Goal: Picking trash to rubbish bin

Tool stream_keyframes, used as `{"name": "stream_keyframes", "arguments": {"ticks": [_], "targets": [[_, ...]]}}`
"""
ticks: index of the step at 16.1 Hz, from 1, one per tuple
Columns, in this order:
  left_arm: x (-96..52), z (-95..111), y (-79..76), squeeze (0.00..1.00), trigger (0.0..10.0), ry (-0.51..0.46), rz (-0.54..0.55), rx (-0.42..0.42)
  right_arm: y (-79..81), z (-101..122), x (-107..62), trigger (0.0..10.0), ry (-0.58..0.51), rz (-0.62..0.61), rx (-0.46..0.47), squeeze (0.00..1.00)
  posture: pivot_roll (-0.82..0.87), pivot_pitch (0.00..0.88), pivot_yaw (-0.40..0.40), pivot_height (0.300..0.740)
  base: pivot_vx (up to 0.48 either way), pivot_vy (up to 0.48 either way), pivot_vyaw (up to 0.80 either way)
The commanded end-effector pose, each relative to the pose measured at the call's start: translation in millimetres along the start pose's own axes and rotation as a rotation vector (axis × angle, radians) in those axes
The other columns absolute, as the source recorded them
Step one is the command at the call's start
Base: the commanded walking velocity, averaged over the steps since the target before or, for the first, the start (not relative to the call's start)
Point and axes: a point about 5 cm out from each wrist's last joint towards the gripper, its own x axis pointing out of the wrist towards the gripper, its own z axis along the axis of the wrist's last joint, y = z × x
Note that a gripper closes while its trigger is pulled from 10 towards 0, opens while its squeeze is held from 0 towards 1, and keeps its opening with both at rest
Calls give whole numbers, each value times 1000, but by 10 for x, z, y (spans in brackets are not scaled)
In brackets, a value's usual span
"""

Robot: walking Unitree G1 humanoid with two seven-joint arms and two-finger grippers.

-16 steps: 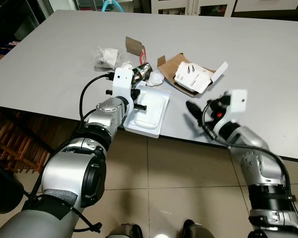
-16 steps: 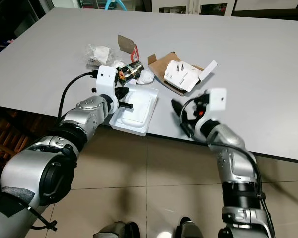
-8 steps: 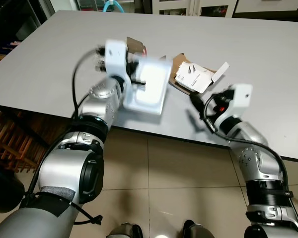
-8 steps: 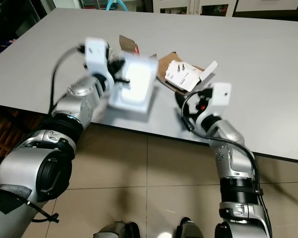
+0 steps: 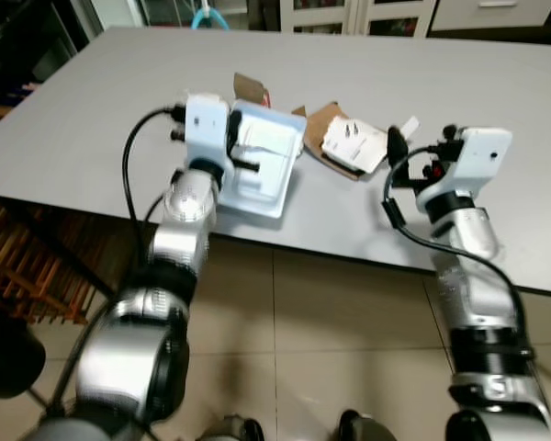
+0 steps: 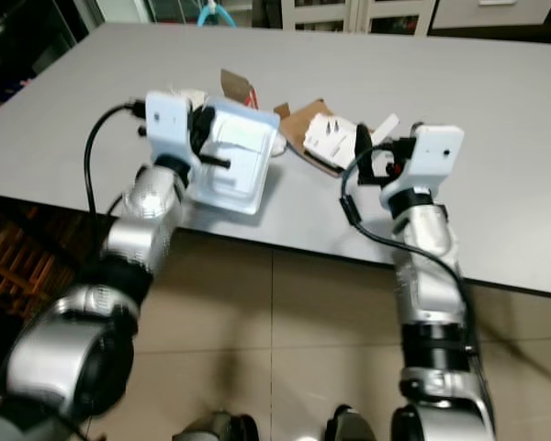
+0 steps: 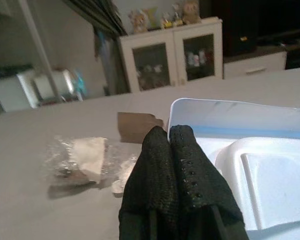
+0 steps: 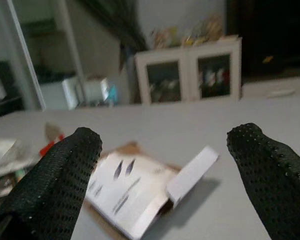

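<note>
My left gripper (image 7: 172,165) is shut on the rim of a white foam tray (image 5: 266,156) and holds it tilted, lifted off the grey table (image 5: 101,101). My right gripper (image 8: 165,165) is open, its fingers (image 8: 72,172) spread wide, hovering just in front of an open brown cardboard box (image 5: 323,119) with a white printed insert (image 8: 122,187). Behind the tray, a crumpled plastic wrap with tissue (image 7: 82,157) and a torn brown cardboard piece (image 7: 135,125) lie on the table.
The table's near edge (image 5: 331,253) runs below both arms, with tiled floor (image 5: 303,331) beneath. A wooden rack (image 5: 18,266) stands under the table at the left. White cabinets (image 7: 175,57) line the far wall.
The left gripper has lifted the foam tray off the table edge and tilted it up. The right arm has risen and moved closer to the cardboard box.
</note>
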Motion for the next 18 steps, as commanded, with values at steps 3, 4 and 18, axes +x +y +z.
{"name": "stream_keyframes", "arguments": {"ticks": [3, 4, 18], "targets": [[-70, 59, 32, 0, 10000, -92, 33, 61, -5, -17, -6, 10000, -38, -49, -26, 0, -60, 65, 98, 740, 0, 0, 0], [-117, 57, 57, 0, 10000, -123, 69, 53, -16, -65, -11, 10000, -37, -89, -31, 0, -60, 63, 95, 740, 0, 0, 0], [-428, -259, 135, 0, 10000, -90, 185, 132, -48, -259, -89, 10000, -22, -149, -76, 0, -25, 115, 67, 740, 0, 0, 0]]}}
